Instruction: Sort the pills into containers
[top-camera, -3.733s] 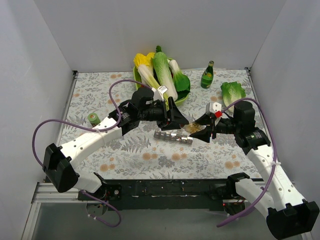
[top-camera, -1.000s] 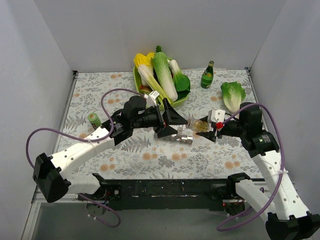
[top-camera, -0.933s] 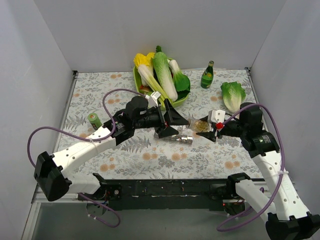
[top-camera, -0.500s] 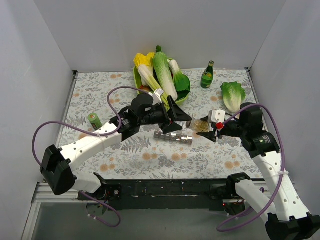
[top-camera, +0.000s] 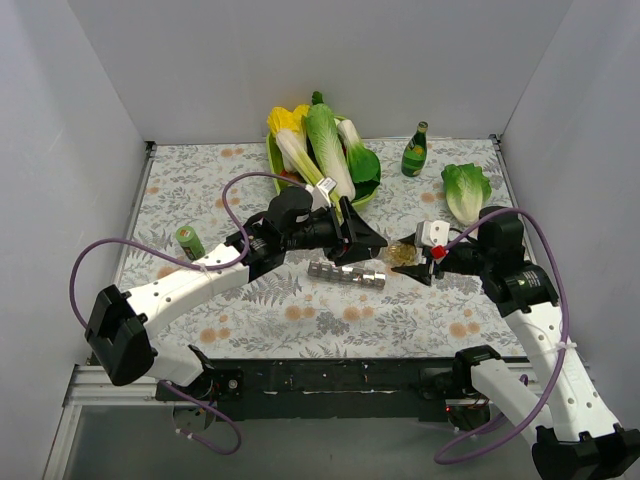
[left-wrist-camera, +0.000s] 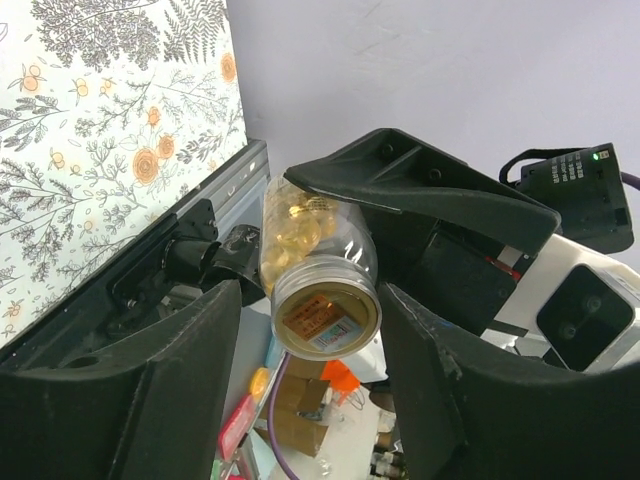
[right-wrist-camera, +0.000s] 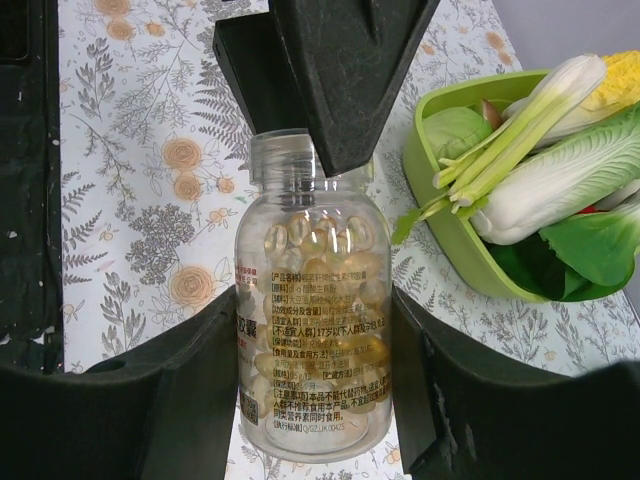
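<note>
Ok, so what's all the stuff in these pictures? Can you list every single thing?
pill bottle: one, clear with yellow pills, between both sets of fingers
containers: one joined strip, silvery grey, middle of the table
tray: one, green, far middle
vegetables: several, green, white and yellow, in the tray
lettuce: one, green, far right
green bottle: one, upright, far right
can: one, green, left side
tablecloth: one, flowery, covering the table
left arm: one, white and black
right arm: one, white and black
left fingers: two, black, either side of the pill bottle
right fingers: two, black, gripping the pill bottle

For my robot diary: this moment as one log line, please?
right pincer: holds pill bottle | left pincer: open around it | containers: untouched
</note>
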